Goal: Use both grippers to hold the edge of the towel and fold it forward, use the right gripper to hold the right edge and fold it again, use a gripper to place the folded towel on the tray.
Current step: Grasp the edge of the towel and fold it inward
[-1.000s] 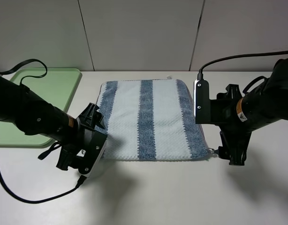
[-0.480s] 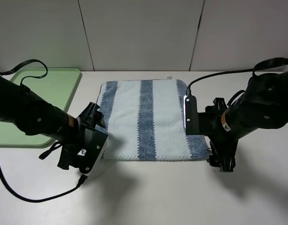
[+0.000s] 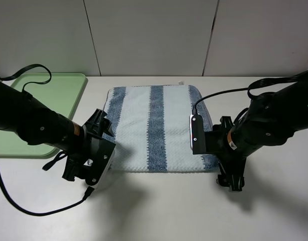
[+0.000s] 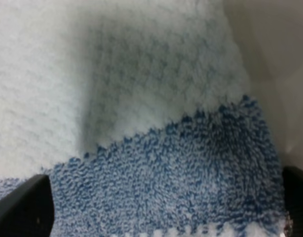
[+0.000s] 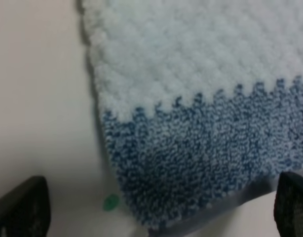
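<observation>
The towel (image 3: 156, 125), white with blue stripes, lies flat on the table. My left gripper (image 3: 87, 173) is at its near left corner. In the left wrist view the towel (image 4: 141, 98) fills most of the picture, and the gripper (image 4: 161, 205) is open with the blue edge between its black fingertips (image 4: 23, 210). My right gripper (image 3: 229, 179) is at the near right corner. In the right wrist view it (image 5: 156, 205) is open, with the towel's blue corner (image 5: 201, 163) between its fingertips (image 5: 20, 207). The green tray (image 3: 53, 95) lies at the back left.
A black cable (image 3: 31, 70) loops over the tray's far edge. Another cable (image 3: 23, 211) trails across the table in front of the left arm. White wall panels stand behind the table. A small green speck (image 5: 110, 201) lies on the table by the towel's corner.
My right arm has moved left and toward the front, down to the towel's near right corner. The left arm and the towel have not moved.
</observation>
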Robot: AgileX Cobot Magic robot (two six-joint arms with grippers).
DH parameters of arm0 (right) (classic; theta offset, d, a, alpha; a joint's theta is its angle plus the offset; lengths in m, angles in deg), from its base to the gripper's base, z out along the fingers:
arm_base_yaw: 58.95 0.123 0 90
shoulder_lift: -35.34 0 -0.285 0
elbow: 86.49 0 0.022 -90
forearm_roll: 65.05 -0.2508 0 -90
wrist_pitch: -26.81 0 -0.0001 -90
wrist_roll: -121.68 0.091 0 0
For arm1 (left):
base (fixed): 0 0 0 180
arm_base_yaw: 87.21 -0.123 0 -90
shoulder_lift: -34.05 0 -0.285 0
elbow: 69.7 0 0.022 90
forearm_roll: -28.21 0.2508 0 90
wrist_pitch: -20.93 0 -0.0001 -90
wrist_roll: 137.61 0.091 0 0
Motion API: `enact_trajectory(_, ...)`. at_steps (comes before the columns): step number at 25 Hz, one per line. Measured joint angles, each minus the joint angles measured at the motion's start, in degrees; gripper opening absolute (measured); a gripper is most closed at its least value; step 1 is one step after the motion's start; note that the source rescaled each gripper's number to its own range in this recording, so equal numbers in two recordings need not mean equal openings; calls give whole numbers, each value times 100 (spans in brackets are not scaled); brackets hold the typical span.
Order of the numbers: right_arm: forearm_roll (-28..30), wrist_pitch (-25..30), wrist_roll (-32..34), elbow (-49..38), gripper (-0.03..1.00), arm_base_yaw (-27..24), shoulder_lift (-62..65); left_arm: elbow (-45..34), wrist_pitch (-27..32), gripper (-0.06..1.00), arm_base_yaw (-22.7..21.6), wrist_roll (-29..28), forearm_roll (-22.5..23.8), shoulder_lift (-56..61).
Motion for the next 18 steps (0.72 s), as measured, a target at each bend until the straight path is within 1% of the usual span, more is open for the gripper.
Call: enact_trajectory(18, 272, -456, -5, 11, 100, 0, -30, 0, 0, 87, 0, 0, 0, -13)
